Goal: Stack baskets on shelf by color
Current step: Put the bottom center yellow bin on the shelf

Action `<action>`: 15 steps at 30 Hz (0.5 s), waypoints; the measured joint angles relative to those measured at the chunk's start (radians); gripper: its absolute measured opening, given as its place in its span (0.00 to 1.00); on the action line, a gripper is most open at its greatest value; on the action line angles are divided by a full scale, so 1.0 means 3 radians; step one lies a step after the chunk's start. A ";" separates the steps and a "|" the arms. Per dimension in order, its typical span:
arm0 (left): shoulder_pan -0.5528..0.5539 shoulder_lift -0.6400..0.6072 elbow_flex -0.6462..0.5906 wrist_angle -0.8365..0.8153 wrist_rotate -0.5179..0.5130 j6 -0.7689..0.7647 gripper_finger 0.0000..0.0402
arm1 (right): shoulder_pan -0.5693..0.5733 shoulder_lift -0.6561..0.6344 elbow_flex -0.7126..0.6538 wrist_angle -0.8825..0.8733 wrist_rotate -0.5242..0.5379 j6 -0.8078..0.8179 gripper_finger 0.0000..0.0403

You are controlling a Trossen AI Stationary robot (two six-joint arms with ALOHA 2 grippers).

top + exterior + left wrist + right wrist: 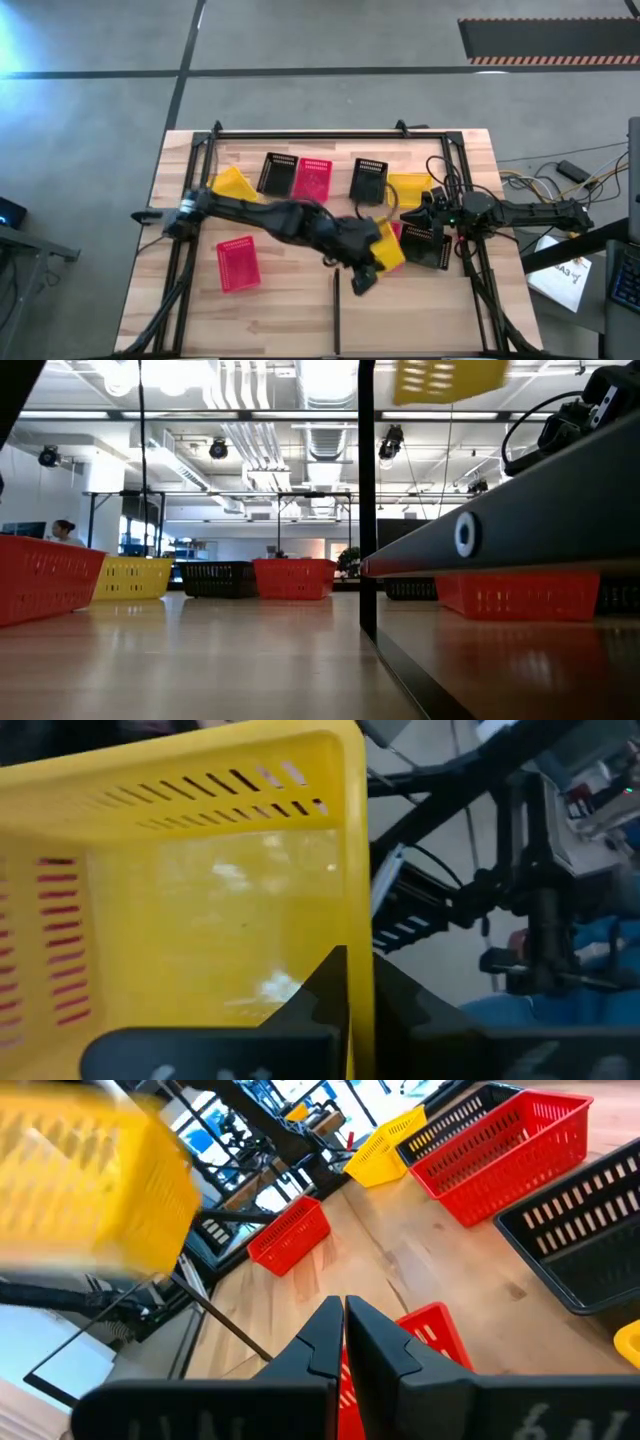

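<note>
a: starting at the left of the wooden desk, a pink-red perforated plastic basket lies alone, with a yellow mesh-sided basket near the back rail.

b: and the left hand?

a: it has reached to the middle, clenched on the wall of a lifted yellow perforated basket; the low view shows that basket up in the air.

b: so where should it go?

a: by colour, i'd say onto the empty raised shelf board at the front right, to start the yellow stack. keep it level, line it up with the board, and lower straight so it sits flat.

b: any risk?

a: the right hand sits close by, clamped shut with nothing in it that i can see, above a black mesh basket and a red one. the arms could clash, so approach slowly.
</note>
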 joint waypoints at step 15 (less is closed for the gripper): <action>-0.0355 0.0501 0.0168 0.0259 -0.0053 -0.0261 0.00 | 0.0000 0.0005 0.0001 -0.0023 0.0002 -0.0167 0.02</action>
